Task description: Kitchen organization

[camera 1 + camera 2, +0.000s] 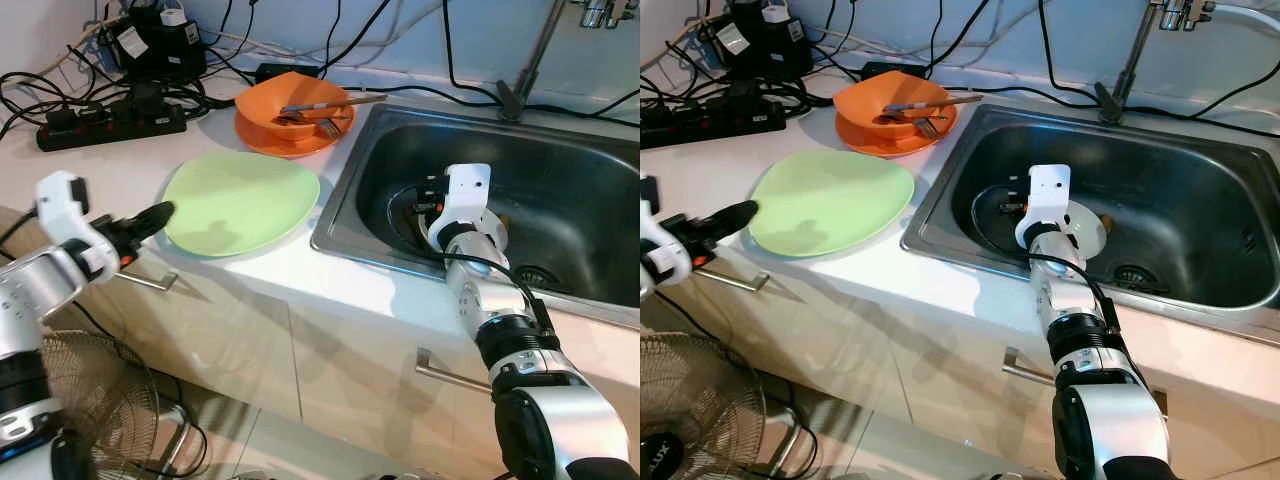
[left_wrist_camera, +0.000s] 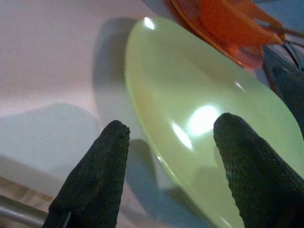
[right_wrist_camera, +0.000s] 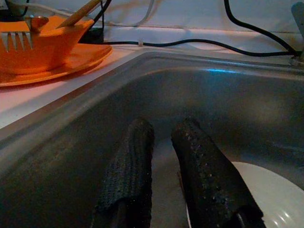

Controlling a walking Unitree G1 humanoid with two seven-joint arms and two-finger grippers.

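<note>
Two grippers are recorded, with five items of kitchenware, entered from largest to smallest.

Steel sink (image 1: pixel 560 150): sunk in the counter; the right gripper (image 3: pixel 164 156) is lowered inside it, near the left wall.

Green plate (image 1: pixel 240 200): flat on the counter, left of the sink. Its near rim lies just ahead of the left gripper (image 2: pixel 171 156), whose fingers are spread wide and hold nothing. They are lined up on either side of the rim, presumably for an edge grasp.

Orange plate (image 1: pixel 262 135): beyond the green plate from the left gripper, by the cables; it is stacked under the bowl, probably to save space.

Orange bowl (image 1: pixel 295 100): on the orange plate, used to hold the cutlery.

White plate (image 3: pixel 266 190): on the sink floor, just beside and partly under the right gripper's fingers, which are nearly closed, a narrow gap showing. Whether its rim is pinched cannot be told.

Fork (image 1: pixel 325 127): laid in the bowl.
</note>
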